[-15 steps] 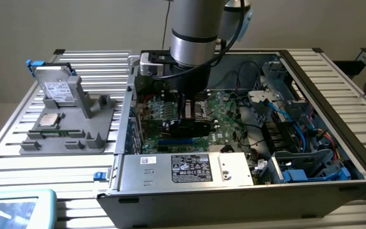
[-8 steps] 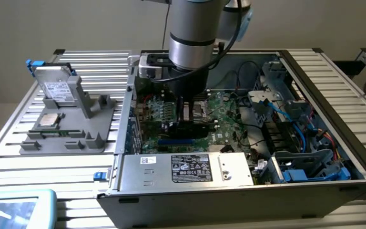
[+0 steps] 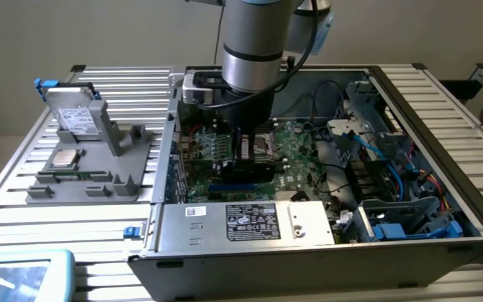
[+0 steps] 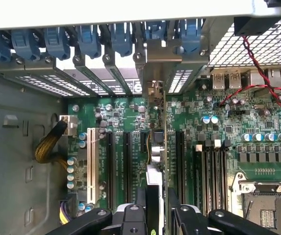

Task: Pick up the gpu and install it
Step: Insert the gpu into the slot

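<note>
My gripper (image 3: 241, 154) reaches down into the open computer case (image 3: 443, 163), over the green motherboard (image 3: 288, 167). It is shut on the gpu (image 4: 160, 142), which stands on edge between the black fingers (image 4: 140, 198). The card lies along the black expansion slots (image 4: 126, 161), and its silver bracket end (image 4: 152, 90) sits against the rear slot openings under the blue latches (image 4: 89, 39). In the exterior view the gpu (image 3: 248, 171) is a dark shape below the fingers, low over the board. Whether its edge sits in a slot I cannot tell.
Left of the case, a grey holder (image 3: 90, 182) carries a silver hard drive (image 3: 78, 116) and a processor chip (image 3: 63, 158). The power supply (image 3: 250, 221) stands at the case's front. Blue cables (image 3: 392, 163) crowd the right side. A red wire (image 4: 258, 73), a yellow cable bundle (image 4: 47, 147) and the processor socket (image 4: 265, 205) lie nearby.
</note>
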### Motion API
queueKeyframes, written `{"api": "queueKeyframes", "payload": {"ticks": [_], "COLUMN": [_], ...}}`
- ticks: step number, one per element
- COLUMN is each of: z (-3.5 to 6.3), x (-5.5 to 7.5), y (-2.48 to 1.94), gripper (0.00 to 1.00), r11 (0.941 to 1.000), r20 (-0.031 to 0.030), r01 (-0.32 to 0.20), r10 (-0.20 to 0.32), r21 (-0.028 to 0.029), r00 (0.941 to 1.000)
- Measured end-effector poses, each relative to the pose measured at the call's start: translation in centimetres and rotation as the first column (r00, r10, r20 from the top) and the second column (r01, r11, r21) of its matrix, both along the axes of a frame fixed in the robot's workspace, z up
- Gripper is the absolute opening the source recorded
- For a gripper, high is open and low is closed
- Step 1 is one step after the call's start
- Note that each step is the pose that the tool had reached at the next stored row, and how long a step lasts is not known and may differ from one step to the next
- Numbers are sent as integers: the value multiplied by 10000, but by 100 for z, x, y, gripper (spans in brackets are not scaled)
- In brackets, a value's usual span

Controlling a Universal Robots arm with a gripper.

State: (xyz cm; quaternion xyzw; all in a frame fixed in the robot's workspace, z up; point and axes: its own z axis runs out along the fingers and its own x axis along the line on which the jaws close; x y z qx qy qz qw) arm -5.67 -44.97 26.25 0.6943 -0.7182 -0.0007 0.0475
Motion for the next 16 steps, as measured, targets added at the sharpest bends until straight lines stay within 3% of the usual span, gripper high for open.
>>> {"api": "queueKeyframes", "payload": {"ticks": [16], "z": [-30], "x": [-12], "y": [16], "gripper": [27], "r11": [10000], "r20": [0], "r01": [1], "r10": [-1], "r21": [0], "r00": [10000]}}
